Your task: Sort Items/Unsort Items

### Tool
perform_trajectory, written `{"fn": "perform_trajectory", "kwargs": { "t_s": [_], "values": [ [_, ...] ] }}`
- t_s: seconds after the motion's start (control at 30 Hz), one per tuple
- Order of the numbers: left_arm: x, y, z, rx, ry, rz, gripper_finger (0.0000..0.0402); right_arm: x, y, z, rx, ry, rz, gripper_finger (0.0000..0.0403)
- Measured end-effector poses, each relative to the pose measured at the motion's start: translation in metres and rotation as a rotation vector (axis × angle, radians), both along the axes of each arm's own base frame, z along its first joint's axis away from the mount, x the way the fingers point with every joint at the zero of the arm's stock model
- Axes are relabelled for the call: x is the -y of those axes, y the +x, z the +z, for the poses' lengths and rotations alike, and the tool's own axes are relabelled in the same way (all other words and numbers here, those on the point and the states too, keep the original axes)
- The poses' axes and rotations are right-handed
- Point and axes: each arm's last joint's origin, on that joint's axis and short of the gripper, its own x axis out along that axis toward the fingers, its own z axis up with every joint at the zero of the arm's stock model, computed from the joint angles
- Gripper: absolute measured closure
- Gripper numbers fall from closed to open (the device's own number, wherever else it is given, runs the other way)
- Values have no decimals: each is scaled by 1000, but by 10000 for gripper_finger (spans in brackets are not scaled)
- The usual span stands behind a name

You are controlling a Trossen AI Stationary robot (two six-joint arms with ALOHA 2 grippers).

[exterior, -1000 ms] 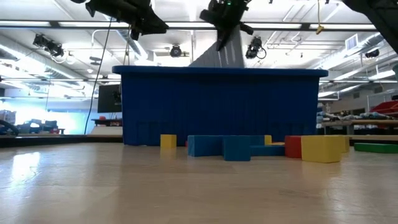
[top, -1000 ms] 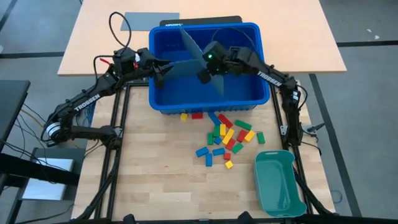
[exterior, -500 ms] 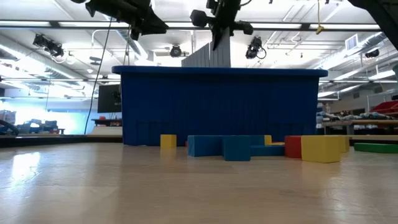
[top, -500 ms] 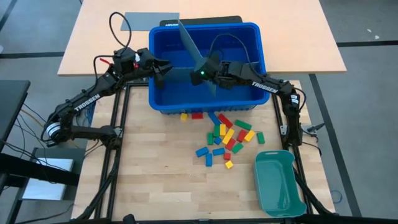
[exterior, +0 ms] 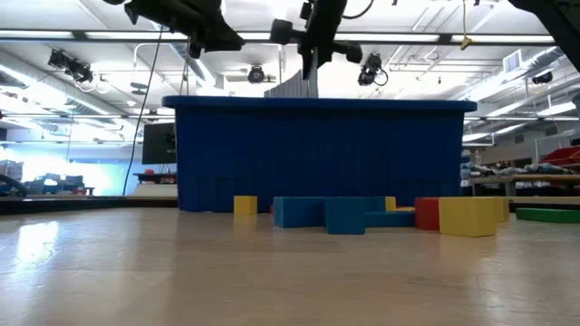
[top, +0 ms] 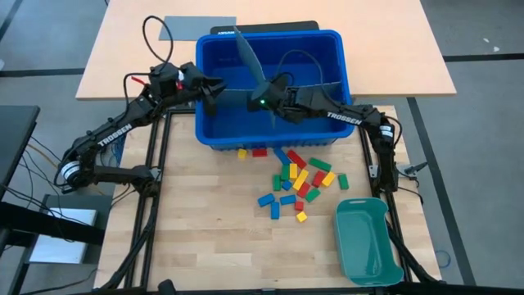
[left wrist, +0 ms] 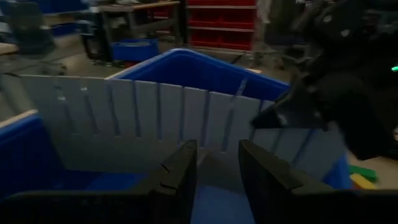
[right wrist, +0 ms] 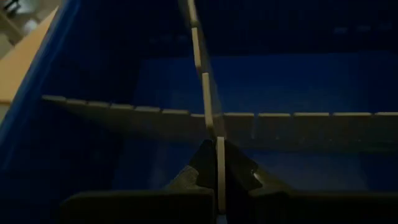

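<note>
A blue bin [top: 270, 135] stands at the table's far middle. Inside it a long grey divider [top: 311, 84] stands on edge from left to right. A second grey slotted divider [top: 246, 57] runs slantwise over it, with my right gripper [top: 264, 100] shut on its near end. My left gripper [top: 214, 92] reaches in over the bin's left wall, fingers apart [left wrist: 217, 162], by the long divider's left end; whether it touches the divider I cannot tell. The items, small red, yellow, green and blue blocks [top: 299, 176], lie loose on the table in front of the bin. My right gripper pinches the slanting divider's edge at its near end [right wrist: 217, 146] between its two fingers, which come from the table's right and slant down. The sheet stands on edge and upright, and its top shows above the bin's rim [exterior: 294, 86]. The bin's wall hides its lower edge.
A teal tray [top: 368, 242] lies at the table's near right corner. A flat grey sheet [top: 201, 24] lies on the tan table behind the bin. Bare wood shows to the left of and in front of the blocks.
My right gripper has gone toward the table's left edge and down while rolling at the wrist. The divider it holds has turned from showing its face to standing on edge, and it has sunk lower into the bin. My left gripper has kept still.
</note>
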Motion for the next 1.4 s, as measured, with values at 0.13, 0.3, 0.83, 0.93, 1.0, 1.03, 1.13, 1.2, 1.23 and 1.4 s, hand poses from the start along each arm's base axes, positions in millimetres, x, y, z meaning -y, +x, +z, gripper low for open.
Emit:
{"fn": "perform_trajectory", "kwargs": {
  "t_s": [0.13, 0.3, 0.83, 0.93, 1.0, 1.03, 1.13, 1.2, 1.23, 1.4],
  "values": [
    [-1, 0, 2, 11, 19, 37, 275, 0, -1, -3, 31, 19, -47, 403],
    [-1, 0, 2, 7, 32, 26, 275, -6, 2, -18, 75, 44, -101, 403],
    [-57, 52, -43, 51, 59, 146, 275, -35, 10, -21, 109, -4, -111, 403],
    [-73, 62, -56, 83, 90, 166, 275, -41, 11, -21, 108, -20, -108, 403],
    [-84, 67, -65, 72, 84, 189, 275, -47, 12, -20, 109, -33, -105, 403],
    [-90, 69, -69, 61, 77, 204, 275, -50, 13, -20, 110, -40, -103, 403],
    [-108, 71, -74, 52, 72, 235, 275, -57, 14, -20, 116, -48, -96, 403],
    [-120, 71, -73, 59, 79, 255, 276, -60, 15, -19, 115, -45, -89, 403],
    [-126, 71, -73, 59, 78, 255, 279, -61, 15, -19, 117, -43, -86, 403],
    [-148, 77, -71, 58, 54, 157, 316, -66, 15, -19, 125, -40, -81, 403]
  ]
}}
